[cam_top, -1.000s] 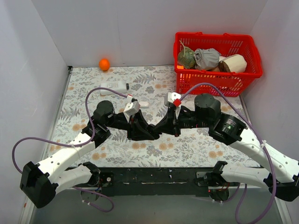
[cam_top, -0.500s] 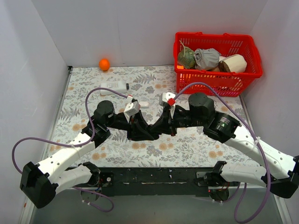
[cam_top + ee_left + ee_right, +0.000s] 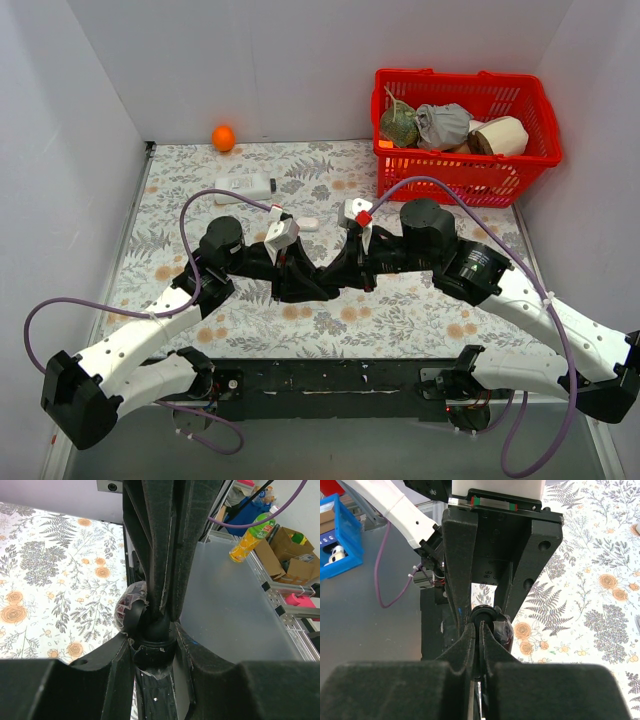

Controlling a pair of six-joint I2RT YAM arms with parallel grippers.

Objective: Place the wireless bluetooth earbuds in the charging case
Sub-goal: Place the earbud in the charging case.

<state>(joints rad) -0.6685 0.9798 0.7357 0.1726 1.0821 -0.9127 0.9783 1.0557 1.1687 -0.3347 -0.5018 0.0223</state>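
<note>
Above the floral tabletop [image 3: 200, 310], my left end effector [image 3: 155, 647] clamps the dark round charging case [image 3: 131, 612]. My right end effector [image 3: 479, 630], pressed together, pinches one black earbud [image 3: 481, 615] at the case. I judge it not seated yet, and I cannot find the second bud.

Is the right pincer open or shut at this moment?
Shut: in the right wrist view the right pincer has its fingers almost together, pinching a small black earbud.

Left gripper [image 3: 155, 655] clamps charging case [image 3: 133, 613] — right gripper's [image 3: 161, 611] closed fingers meet it from the side.
</note>
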